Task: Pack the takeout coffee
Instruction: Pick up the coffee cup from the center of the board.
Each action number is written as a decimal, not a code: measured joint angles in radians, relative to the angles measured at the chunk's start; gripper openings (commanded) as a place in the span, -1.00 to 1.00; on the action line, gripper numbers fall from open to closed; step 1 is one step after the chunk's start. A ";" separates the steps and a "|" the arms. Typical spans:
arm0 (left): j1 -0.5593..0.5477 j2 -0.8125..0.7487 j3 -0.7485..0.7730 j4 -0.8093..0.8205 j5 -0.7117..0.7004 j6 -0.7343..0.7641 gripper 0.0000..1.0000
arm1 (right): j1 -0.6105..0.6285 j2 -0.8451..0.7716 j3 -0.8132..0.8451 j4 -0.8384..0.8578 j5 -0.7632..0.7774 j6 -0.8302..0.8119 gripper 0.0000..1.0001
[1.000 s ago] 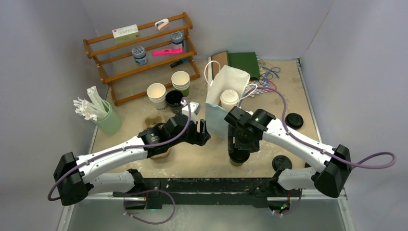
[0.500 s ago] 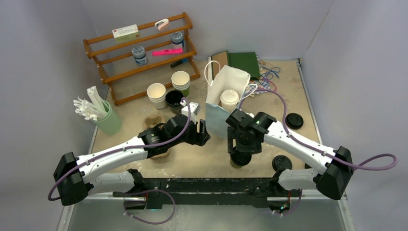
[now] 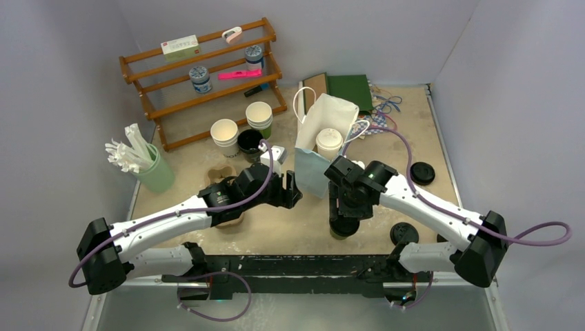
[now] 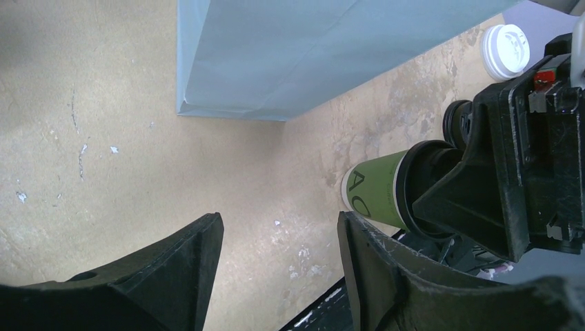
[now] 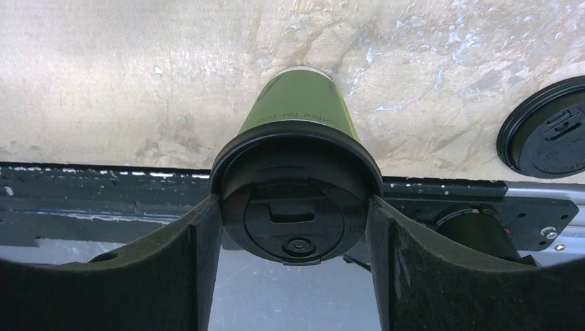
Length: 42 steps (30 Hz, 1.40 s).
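A lidded cup [image 5: 296, 117] stands between the right fingers [image 5: 414, 269], before the bag [image 3: 312, 172].

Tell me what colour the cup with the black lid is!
The cup is green, with dark letters on its side. The left wrist view shows it best.

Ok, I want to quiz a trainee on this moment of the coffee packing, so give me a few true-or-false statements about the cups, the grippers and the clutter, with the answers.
1. The right gripper has its fingers on either side of the black lid of the green cup. True.
2. The left gripper grips the paper bag. False: its jaws stand open with nothing between them, and the bag is apart from it.
3. A loose black lid lies on the table beside the green cup. True.
4. The wooden rack is empty. False: it holds a box, tins and a pink marker.
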<state>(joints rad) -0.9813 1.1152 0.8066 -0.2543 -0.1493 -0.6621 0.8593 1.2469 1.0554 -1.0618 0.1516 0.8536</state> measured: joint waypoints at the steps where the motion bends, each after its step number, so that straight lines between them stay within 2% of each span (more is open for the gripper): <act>1: 0.000 0.000 0.000 0.001 0.000 0.000 0.28 | 0.000 -0.003 0.000 0.002 0.004 0.000 0.31; 9: 0.005 0.005 0.002 -0.022 -0.028 0.000 0.25 | 0.000 -0.011 0.037 -0.035 0.023 -0.024 0.29; 11: 0.005 -0.004 0.006 -0.047 -0.066 0.000 0.38 | 0.000 -0.025 0.096 -0.049 0.021 -0.046 0.26; 17: 0.006 -0.053 0.111 -0.139 -0.218 0.023 0.71 | 0.000 -0.124 0.345 -0.035 -0.057 -0.148 0.14; 23: 0.044 -0.005 0.330 -0.127 -0.256 0.153 0.76 | 0.000 -0.093 0.653 0.003 -0.113 -0.246 0.10; 27: 0.153 0.093 0.456 -0.093 -0.187 0.204 0.69 | 0.001 -0.013 0.817 -0.003 -0.060 -0.287 0.02; 32: 0.270 0.223 0.538 -0.061 -0.072 0.214 0.60 | -0.003 0.117 0.997 -0.052 0.148 -0.306 -0.12; 37: 0.282 0.351 0.609 -0.047 0.021 0.222 0.45 | -0.050 0.232 1.102 -0.097 0.299 -0.323 -0.13; 42: 0.286 0.409 0.638 -0.047 0.089 0.227 0.20 | -0.146 0.304 1.107 -0.118 0.307 -0.340 -0.13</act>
<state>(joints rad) -0.6956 1.5242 1.4448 -0.3016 -0.0605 -0.4351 0.7132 1.5513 2.1620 -1.1797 0.4591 0.5137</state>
